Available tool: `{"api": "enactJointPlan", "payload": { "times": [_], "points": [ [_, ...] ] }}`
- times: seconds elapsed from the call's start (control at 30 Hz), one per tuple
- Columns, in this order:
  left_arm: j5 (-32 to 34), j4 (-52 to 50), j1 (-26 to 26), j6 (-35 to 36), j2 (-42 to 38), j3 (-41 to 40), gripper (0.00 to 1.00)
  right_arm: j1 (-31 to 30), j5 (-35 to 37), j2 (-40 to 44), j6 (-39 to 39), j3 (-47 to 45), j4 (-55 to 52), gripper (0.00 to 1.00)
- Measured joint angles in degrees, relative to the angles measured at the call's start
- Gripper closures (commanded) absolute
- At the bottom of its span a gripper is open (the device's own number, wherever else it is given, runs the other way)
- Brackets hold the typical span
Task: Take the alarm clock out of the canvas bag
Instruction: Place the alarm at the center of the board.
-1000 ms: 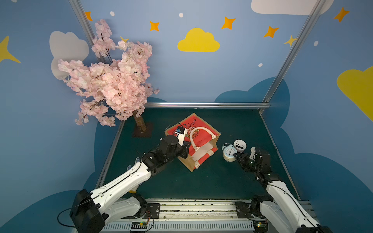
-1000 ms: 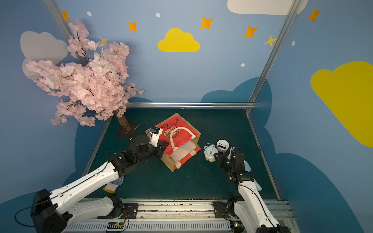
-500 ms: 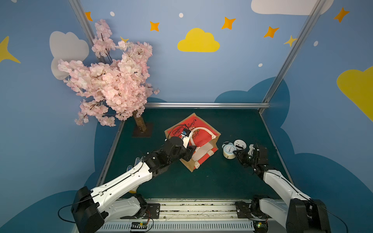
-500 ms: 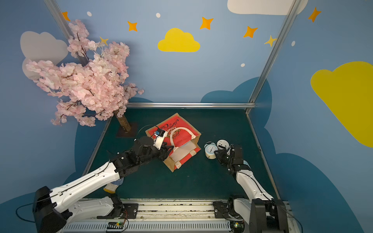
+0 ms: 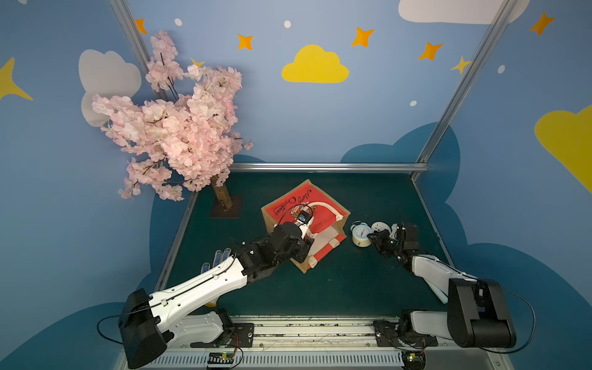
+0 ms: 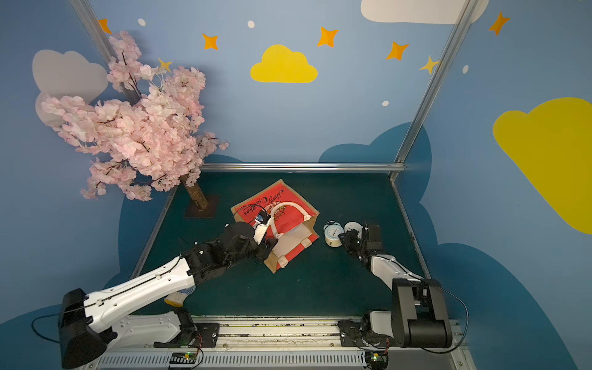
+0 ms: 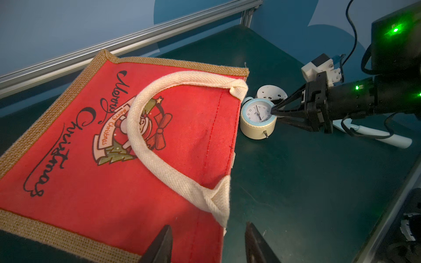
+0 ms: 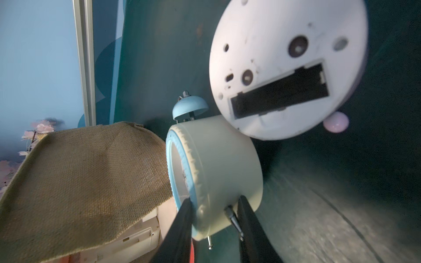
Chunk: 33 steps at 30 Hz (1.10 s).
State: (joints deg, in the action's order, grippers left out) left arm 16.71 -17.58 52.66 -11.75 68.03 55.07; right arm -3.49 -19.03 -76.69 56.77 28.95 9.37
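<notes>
Alarm clock (image 5: 362, 235): outside the canvas bag (image 5: 288, 208), low on the green table (image 5: 352, 288) just beside the bag's open end.
Right pincer (image 7: 274, 112): clamped on the clock's rim, one finger on the dial side and the other behind.
Left pincer (image 7: 208, 227): jaws apart over the bag's edge, holding nothing.
Step in hand: likely moving the clock clear and setting it down.
Recommendation: keep the pinch square (it looks shallow). Lift before moving sideways so the thin feet do not catch. Avoid the white disc (image 5: 380, 226) close behind.
Clock's appearance: cream drum body, pale blue bezel and bell, white dial, dark hands.
</notes>
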Motion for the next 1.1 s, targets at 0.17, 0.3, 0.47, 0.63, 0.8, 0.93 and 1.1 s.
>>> {"api": "enactJointPlan", "payload": {
  "times": [0.17,0.3,0.47,0.63,0.8,0.93,1.1],
  "points": [
    [2.8,-2.0,0.8,0.2,2.9,2.4,0.48,0.0,0.1,-4.9,0.3,2.5,3.6,0.81],
    [4.8,-2.7,1.0,0.2,4.1,3.1,0.47,0.0,0.0,-8.7,0.5,5.0,5.4,0.81],
    [5.9,-3.6,1.0,0.2,5.6,4.0,0.47,0.0,-0.3,-13.9,0.9,8.5,8.3,0.78],
    [6.4,-3.8,1.1,0.3,6.7,5.0,0.47,0.0,-0.4,-15.1,1.1,8.8,9.8,0.68],
    [7.3,-4.2,1.1,0.6,9.0,6.9,0.47,0.2,0.4,-15.8,0.8,8.8,9.7,0.47],
    [8.4,-4.8,1.1,-0.3,9.7,7.3,0.47,0.4,0.6,-16.3,0.3,8.8,9.5,0.39],
    [8.9,-4.9,1.1,-0.7,9.0,7.3,0.47,0.5,0.6,-16.1,0.2,8.7,9.3,0.38]
  ]
}}
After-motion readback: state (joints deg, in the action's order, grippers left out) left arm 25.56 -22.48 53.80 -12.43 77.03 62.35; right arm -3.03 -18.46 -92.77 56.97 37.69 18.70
